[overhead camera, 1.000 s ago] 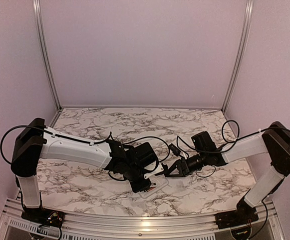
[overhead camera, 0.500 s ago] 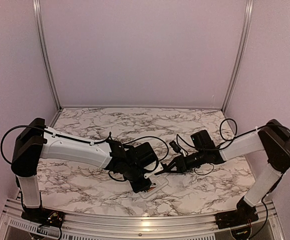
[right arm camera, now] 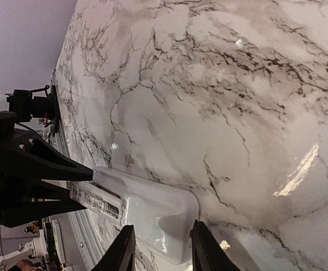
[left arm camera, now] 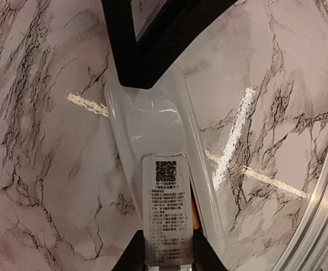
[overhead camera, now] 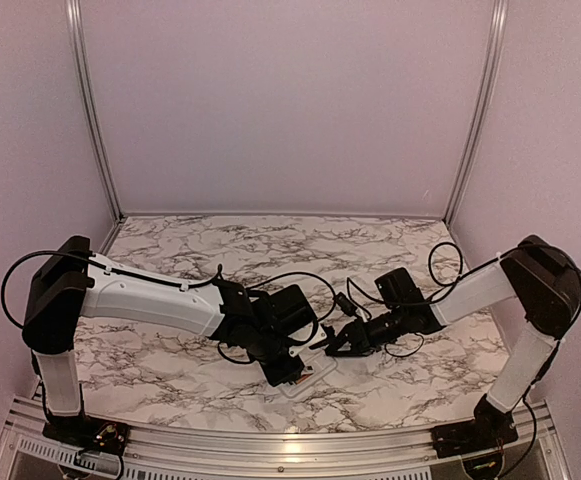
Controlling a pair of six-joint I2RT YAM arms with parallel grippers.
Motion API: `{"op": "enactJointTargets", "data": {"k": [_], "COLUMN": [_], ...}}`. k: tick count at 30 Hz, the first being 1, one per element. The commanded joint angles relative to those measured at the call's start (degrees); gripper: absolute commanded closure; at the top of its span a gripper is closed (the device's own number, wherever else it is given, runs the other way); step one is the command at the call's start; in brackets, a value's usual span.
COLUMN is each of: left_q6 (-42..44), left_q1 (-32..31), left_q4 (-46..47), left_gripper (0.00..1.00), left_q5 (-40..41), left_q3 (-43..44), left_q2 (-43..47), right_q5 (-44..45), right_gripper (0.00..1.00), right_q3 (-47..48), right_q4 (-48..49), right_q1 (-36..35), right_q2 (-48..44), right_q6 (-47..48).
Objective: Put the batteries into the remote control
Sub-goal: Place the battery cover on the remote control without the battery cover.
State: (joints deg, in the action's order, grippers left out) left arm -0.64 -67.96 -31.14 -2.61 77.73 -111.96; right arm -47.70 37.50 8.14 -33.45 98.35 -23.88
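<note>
The white remote control (left arm camera: 152,124) lies back up on the marble table (overhead camera: 150,365). Its labelled cover (left arm camera: 166,209) sits over the battery recess, and my left gripper (left arm camera: 167,259) is shut on that cover end. An orange sliver of one of the batteries (left arm camera: 193,210) shows in the gap beside the cover; the rest is hidden. In the right wrist view my right gripper (right arm camera: 162,248) is open over the remote control (right arm camera: 152,214). One finger stands past its end and the other over its body. From above, both grippers meet at the remote control (overhead camera: 310,376).
An aluminium rail (overhead camera: 270,440) runs along the near table edge, close to the left gripper (overhead camera: 288,370). Loose black cables (overhead camera: 270,283) arch over both wrists. Pale walls with metal posts (overhead camera: 90,110) close off the back and sides.
The right arm has swung left and brought its gripper closer in over the remote's end. The left arm and the remote have stayed put.
</note>
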Motion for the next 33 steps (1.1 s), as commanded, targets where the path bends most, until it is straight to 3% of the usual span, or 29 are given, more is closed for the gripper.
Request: {"op": "enactJointTargets", "data": {"k": [1, 33], "left_q6": [-1.86, -1.48], "left_q1": [0.04, 2.87], "left_q4": [-1.98, -1.6], "left_gripper": [0.89, 0.85], "left_q5": [-1.18, -3.63], "left_q3": [0.02, -3.84], "left_q2": [-1.15, 2.01], "right_q5": [-1.08, -2.12], "right_gripper": [0.68, 0.76], "right_q3": [-1.21, -6.46], "right_q4": [1.03, 7.36], "right_q1": [-2.1, -7.95], "right_q2": [-0.62, -3.04], "right_q6": [-0.82, -7.5]}}
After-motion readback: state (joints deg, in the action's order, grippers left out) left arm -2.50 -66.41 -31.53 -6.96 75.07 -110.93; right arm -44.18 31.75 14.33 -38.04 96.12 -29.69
